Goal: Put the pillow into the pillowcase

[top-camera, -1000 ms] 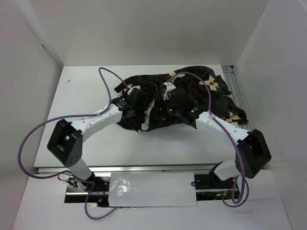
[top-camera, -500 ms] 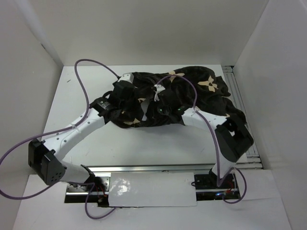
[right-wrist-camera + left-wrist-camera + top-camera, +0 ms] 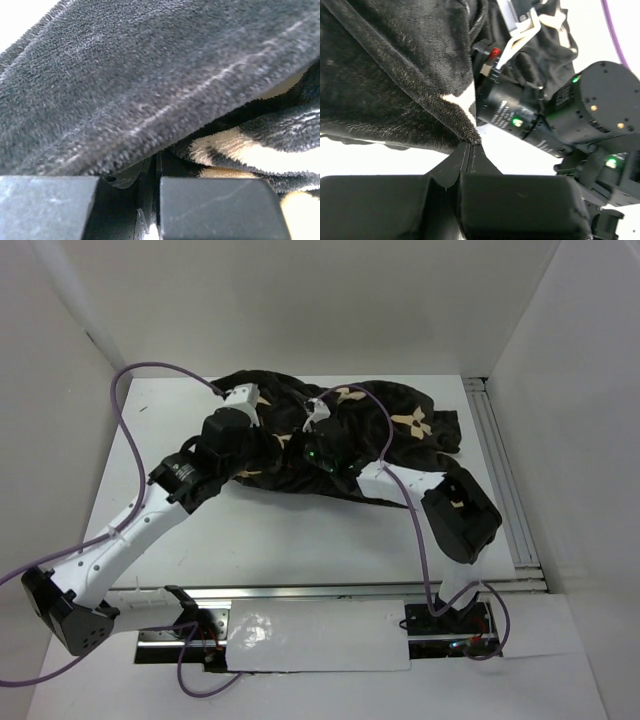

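Left claw [image 3: 470, 153] is pinched tight on a pillowcase [image 3: 440, 426] corner. Right claw [image 3: 156, 172] is clamped at its hem. The overhead view shows the fabric bunched on the counter [image 3: 300, 530] around both claws.

From above you get bright, even light; the table [image 3: 300, 535] is almost washed out, and the shadows under the arms [image 3: 140, 525] are soft. Just ahead of the right gripper [image 3: 156, 172] the pillowcase [image 3: 150, 75] is well lit and sharp. Ahead of the left gripper [image 3: 470, 152] its pile is sharp and the table glares.
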Tool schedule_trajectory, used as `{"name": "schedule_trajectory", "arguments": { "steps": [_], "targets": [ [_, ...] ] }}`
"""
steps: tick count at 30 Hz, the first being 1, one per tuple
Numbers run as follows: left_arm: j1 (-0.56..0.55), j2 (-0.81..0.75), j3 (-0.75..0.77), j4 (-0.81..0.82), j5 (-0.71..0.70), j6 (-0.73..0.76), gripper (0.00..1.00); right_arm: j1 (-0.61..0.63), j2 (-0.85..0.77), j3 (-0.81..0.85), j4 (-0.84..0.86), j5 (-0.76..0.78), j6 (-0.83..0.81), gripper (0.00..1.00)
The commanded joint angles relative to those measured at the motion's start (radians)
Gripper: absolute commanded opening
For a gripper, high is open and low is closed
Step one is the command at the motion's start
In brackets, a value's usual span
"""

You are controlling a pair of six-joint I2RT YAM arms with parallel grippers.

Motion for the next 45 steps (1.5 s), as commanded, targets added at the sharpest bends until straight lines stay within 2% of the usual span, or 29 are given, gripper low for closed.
{"name": "schedule_trajectory", "arguments": {
  "steps": [1, 4, 5, 7, 8, 9, 10, 11, 13, 15, 16, 17, 18, 19, 21, 22, 27, 28, 30, 31, 34, 35, 38, 39, 42, 43, 45],
  "targets": [
    [-0.040, -0.090, 0.064, 0.118, 0.141, -0.004, 0.00, 0.017, 0.019, 0.067, 0.178, 0.138, 0.059, 0.05],
    [-0.040, -0.112, 0.055, 0.102, 0.050, -0.004, 0.00, 0.055, 0.083, 0.023, 0.143, 0.089, 0.050, 0.05],
    [-0.040, -0.112, 0.038, 0.089, 0.033, -0.004, 0.00, 0.066, 0.106, -0.012, 0.175, 0.041, 0.036, 0.10],
    [-0.040, -0.112, 0.001, 0.060, -0.044, -0.025, 0.00, 0.075, 0.171, -0.086, 0.275, -0.061, 0.017, 0.25],
    [-0.040, -0.112, -0.010, 0.043, -0.078, -0.042, 0.00, 0.075, 0.171, -0.104, 0.291, -0.162, 0.017, 0.28],
    [-0.029, -0.103, -0.022, 0.005, -0.105, -0.074, 0.00, 0.061, 0.134, -0.127, 0.330, -0.199, 0.005, 0.35],
    [-0.017, -0.083, -0.022, -0.018, -0.151, -0.094, 0.00, 0.040, 0.090, -0.176, 0.331, -0.218, -0.007, 0.37],
    [-0.002, -0.072, -0.031, -0.036, -0.165, -0.113, 0.00, 0.031, 0.032, -0.195, 0.311, -0.199, -0.028, 0.39],
    [0.049, -0.052, -0.042, -0.081, -0.165, -0.152, 0.00, 0.018, -0.167, -0.195, 0.112, -0.128, -0.143, 0.51],
    [0.073, -0.041, -0.070, -0.081, -0.156, -0.162, 0.00, 0.018, -0.346, -0.195, -0.017, 0.016, -0.208, 0.69],
    [0.084, -0.032, -0.079, -0.081, -0.146, -0.162, 0.00, 0.018, -0.392, -0.195, -0.140, 0.068, -0.220, 0.76],
    [0.098, -0.023, -0.094, -0.081, -0.117, -0.153, 0.00, 0.018, -0.432, -0.183, -0.192, 0.175, -0.233, 0.85],
    [0.098, -0.023, -0.094, -0.081, -0.097, -0.136, 0.05, 0.018, -0.465, -0.183, -0.233, 0.232, -0.233, 0.91],
    [0.107, -0.009, -0.094, -0.081, -0.077, -0.110, 0.21, 0.018, -0.510, -0.198, -0.305, 0.266, -0.222, 0.96],
    [0.107, 0.005, -0.094, -0.125, -0.041, -0.101, 0.90, 0.018, -0.521, -0.184, -0.384, 0.350, -0.233, 0.97],
    [0.107, 0.005, -0.094, -0.135, -0.041, -0.100, 1.00, 0.018, -0.521, -0.184, -0.425, 0.363, -0.242, 0.97],
    [0.116, -0.008, -0.061, -0.173, -0.073, -0.079, 1.00, 0.018, -0.455, -0.095, -0.436, 0.325, -0.303, 0.87],
    [0.116, -0.008, -0.051, -0.173, -0.082, -0.079, 1.00, 0.018, -0.414, -0.080, -0.421, 0.311, -0.303, 0.77],
    [0.129, -0.008, -0.042, -0.138, -0.083, -0.042, 0.98, 0.018, -0.362, -0.028, -0.421, 0.291, -0.323, 0.68],
    [0.147, -0.008, -0.042, -0.126, -0.083, -0.033, 0.94, 0.018, -0.333, -0.005, -0.421, 0.261, -0.323, 0.64],
    [0.207, 0.096, -0.005, -0.116, -0.046, -0.033, 0.79, 0.009, -0.211, 0.075, -0.421, 0.248, -0.345, 0.64],
    [0.237, 0.130, 0.022, -0.116, -0.020, -0.024, 0.69, 0.009, -0.153, 0.104, -0.392, 0.248, -0.345, 0.67],
    [0.271, 0.277, 0.089, -0.116, 0.003, -0.008, 0.60, 0.000, -0.043, 0.173, -0.392, 0.262, -0.345, 0.68],
    [0.285, 0.316, 0.110, -0.116, 0.003, 0.007, 0.60, -0.011, -0.018, 0.222, -0.392, 0.262, -0.354, 0.68],
    [0.314, 0.478, 0.214, -0.116, -0.006, 0.045, 0.74, -0.031, 0.092, 0.331, -0.422, 0.262, -0.354, 0.68],
    [0.323, 0.518, 0.244, -0.141, 0.011, 0.045, 0.86, -0.031, 0.117, 0.359, -0.438, 0.253, -0.354, 0.68],
    [0.337, 0.630, 0.329, -0.152, 0.023, 0.054, 0.90, -0.042, 0.178, 0.417, -0.467, 0.253, -0.354, 0.68]
  ]
}}
